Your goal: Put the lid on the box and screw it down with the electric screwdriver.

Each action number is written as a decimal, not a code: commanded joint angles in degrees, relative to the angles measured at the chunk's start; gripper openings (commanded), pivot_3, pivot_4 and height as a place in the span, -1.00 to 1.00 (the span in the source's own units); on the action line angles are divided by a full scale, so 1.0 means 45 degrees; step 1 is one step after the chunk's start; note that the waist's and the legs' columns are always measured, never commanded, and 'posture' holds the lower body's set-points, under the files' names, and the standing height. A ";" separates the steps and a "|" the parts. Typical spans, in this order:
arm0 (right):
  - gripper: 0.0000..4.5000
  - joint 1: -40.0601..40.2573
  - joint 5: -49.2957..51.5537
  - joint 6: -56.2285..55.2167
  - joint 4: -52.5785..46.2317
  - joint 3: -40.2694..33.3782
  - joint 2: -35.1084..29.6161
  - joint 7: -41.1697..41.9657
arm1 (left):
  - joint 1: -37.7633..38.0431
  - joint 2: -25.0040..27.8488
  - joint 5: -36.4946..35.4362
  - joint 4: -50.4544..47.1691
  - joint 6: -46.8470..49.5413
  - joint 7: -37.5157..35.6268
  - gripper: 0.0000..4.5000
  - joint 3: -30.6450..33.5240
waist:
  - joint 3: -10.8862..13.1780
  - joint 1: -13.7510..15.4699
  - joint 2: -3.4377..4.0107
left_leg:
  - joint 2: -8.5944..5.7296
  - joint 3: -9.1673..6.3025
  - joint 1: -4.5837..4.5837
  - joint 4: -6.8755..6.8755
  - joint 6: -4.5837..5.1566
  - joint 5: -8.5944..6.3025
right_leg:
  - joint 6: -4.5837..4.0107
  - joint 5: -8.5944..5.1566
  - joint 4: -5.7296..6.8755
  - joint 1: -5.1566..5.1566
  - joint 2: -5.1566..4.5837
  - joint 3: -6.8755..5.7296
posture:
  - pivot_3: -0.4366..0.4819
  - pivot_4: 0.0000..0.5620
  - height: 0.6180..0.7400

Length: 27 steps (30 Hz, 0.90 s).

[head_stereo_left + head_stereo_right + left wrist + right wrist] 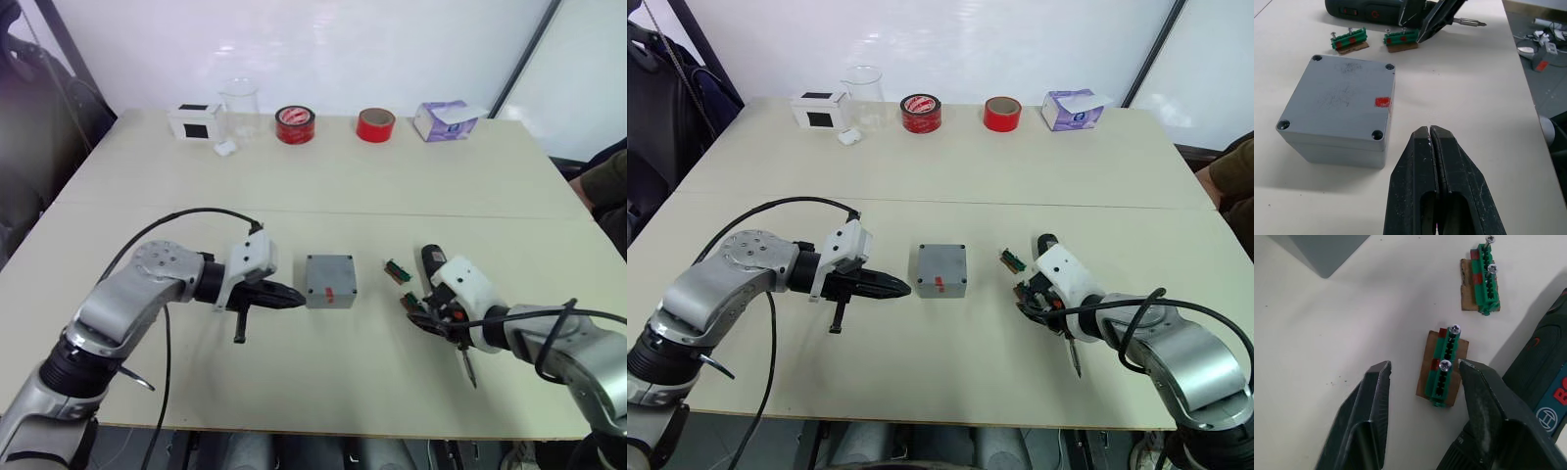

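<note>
The shallow square grey plastic lid [1342, 95] is already seated on the small grey plastic box [1342, 147] at mid-tabletop [323, 176], its corner holes apparently still empty. The left end effector [1430, 134], fingers pressed together, is parked just beside the box. The right end effector [1425, 377] is spread over a green screw holder [1442, 377] beside the black pen-shaped electric screwdriver [1542, 382], probably to fetch a screw.
</note>
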 commanded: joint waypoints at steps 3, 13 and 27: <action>-1.00 -0.0231 0.0028 -0.0087 0.0029 -0.0015 0.0155 -0.0239 | -0.0041 0.0078 0.0037 -0.0447 -0.0145 0.0041 -1.00 0.0066 | 0.0000 -0.0002 0.0000 | 0.0000 0.0000 0.0000 0.0000 0.0000 0.0000 | 0.0000 0.0000 0.0000 0.0000 0.0000 0.0000 | -0.05 -0.47 1.00; -1.00 -0.0291 0.0107 -0.0103 0.0020 0.0032 0.0225 -0.0375 | -0.0113 0.0044 0.0200 -0.0267 -0.0245 -0.0048 -1.00 0.0032 | 0.0000 -0.0001 0.0000 | 0.0000 0.0000 0.0000 0.0000 0.0000 0.0000 | 0.0000 0.0000 0.0000 0.0000 0.0000 0.0000 | -0.05 -0.47 1.00; -1.00 -0.0480 0.0271 -0.0351 -0.0089 -0.0559 -0.0477 0.0036 | -0.0246 0.0014 0.0382 -0.0091 -0.0336 -0.0172 -1.00 -0.0071 | 0.0000 0.0001 0.0000 | 0.0000 0.0001 0.0000 0.0000 0.0000 0.0000 | 0.0000 0.0000 -0.0001 0.0000 0.0000 0.0000 | -0.05 -0.47 1.00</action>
